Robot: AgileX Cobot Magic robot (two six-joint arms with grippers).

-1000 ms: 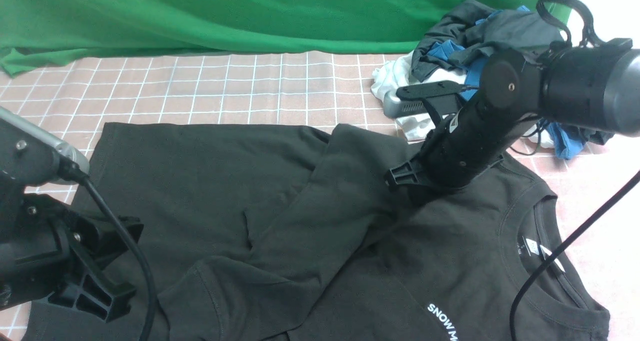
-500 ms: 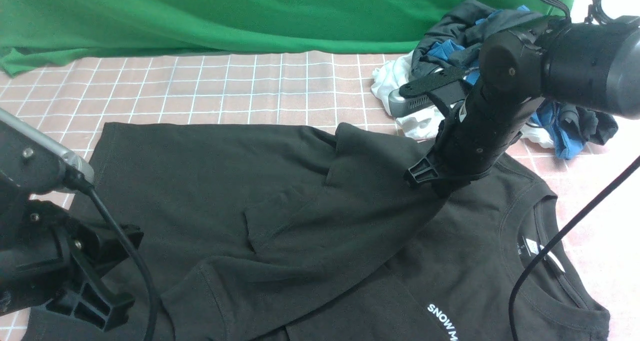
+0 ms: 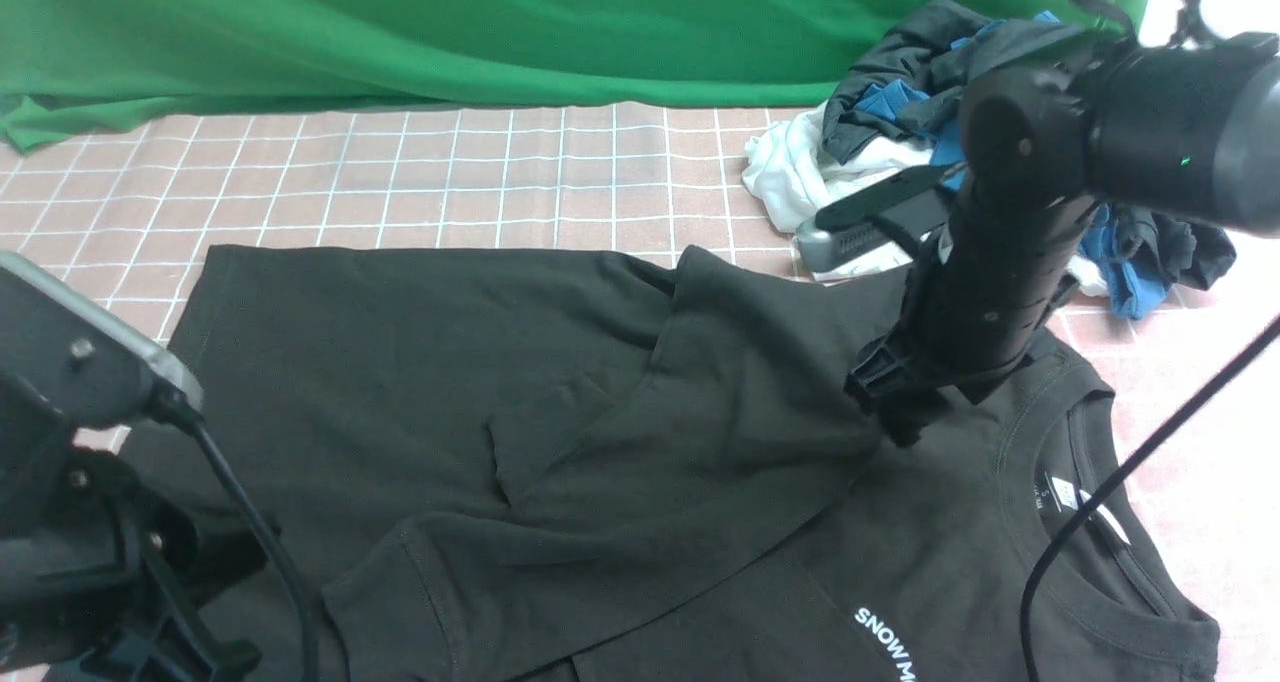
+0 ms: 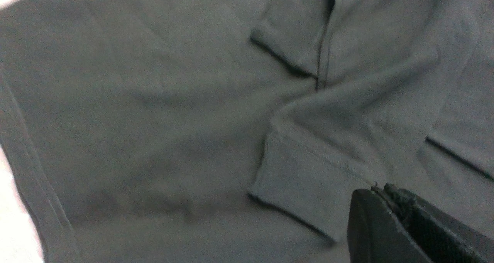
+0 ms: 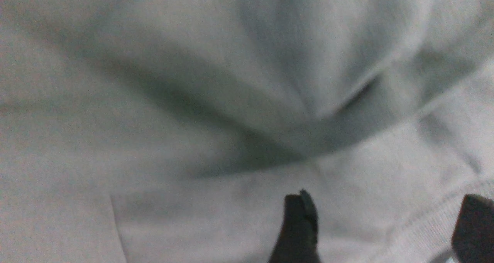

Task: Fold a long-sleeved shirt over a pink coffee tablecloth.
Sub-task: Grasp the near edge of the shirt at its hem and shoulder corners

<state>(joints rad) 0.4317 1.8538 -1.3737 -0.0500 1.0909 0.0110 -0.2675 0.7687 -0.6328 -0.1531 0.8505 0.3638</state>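
One black long-sleeved shirt (image 3: 400, 362) lies creased on the pink coffee tablecloth (image 3: 450, 182), its sleeve (image 3: 640, 482) folded across. Its lettering (image 3: 885, 642) is cut off at the edge. The right pincer (image 5: 388, 201) is spread and the left pincer (image 4: 382, 191) is pressed together.

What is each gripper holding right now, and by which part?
Nothing. The right gripper has its jaws apart over the long-sleeved shirt near its shoulder; the left gripper is shut with no cloth between its jaws.

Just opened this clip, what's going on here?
A two-armed robot is folding a black shirt spread on the pink grid tablecloth. One sleeve lies folded across the shirt's body. The right gripper stands at the shoulder end of that sleeve with its jaws open, gripping nothing. The left gripper hangs shut over the shirt, apparently holding nothing. The body is not yet folded.
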